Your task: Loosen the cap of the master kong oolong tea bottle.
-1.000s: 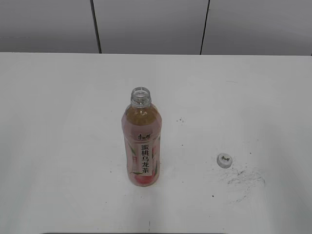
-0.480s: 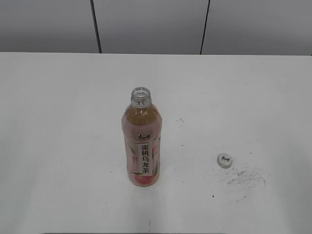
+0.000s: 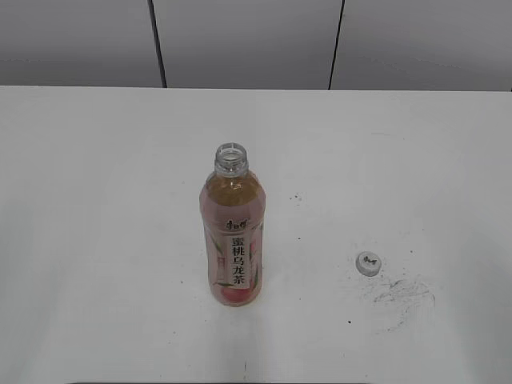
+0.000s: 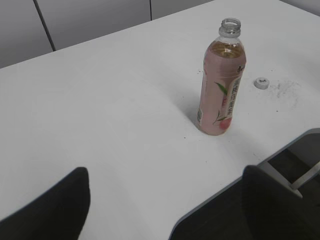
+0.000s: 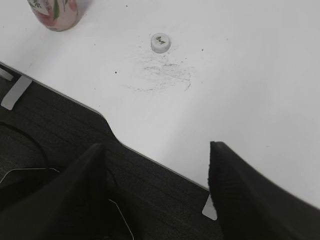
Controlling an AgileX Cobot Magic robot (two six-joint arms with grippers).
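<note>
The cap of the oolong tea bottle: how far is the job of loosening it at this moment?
Done: the cap is fully off and lies on the table beside grey scuff marks, apart from the upright bottle, whose neck is open. In hand: nothing; the left gripper and right gripper are open and empty, back near the table edge. Left: seemingly nothing, since loosening is already surpassed.

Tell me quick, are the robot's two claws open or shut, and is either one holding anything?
Left claw: open, holding nothing, back near the white table's edge.
Right claw: open, holding nothing, back off the table edge.
</note>
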